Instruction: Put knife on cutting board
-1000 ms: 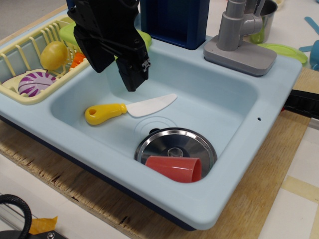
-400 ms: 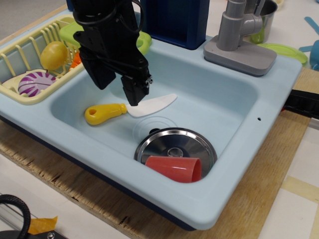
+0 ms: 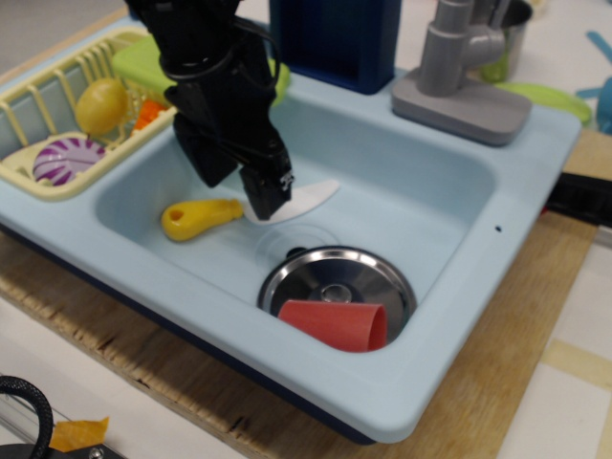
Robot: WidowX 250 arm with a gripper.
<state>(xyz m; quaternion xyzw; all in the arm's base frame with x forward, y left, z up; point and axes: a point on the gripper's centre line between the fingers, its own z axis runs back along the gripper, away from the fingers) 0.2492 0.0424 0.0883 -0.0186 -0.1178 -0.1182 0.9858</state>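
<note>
Observation.image: open-jawed gripper (image 3: 239,191) straddles the knife (image 3: 225,210) in the sink (image 3: 421,210), blade running left-right; cutting board (image 3: 143,59) lies far-left.

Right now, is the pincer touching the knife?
Cannot tell. In the only view, the pincer straddles the knife where handle meets blade, and its black fingers overlap it, hiding any contact or gap.
</note>
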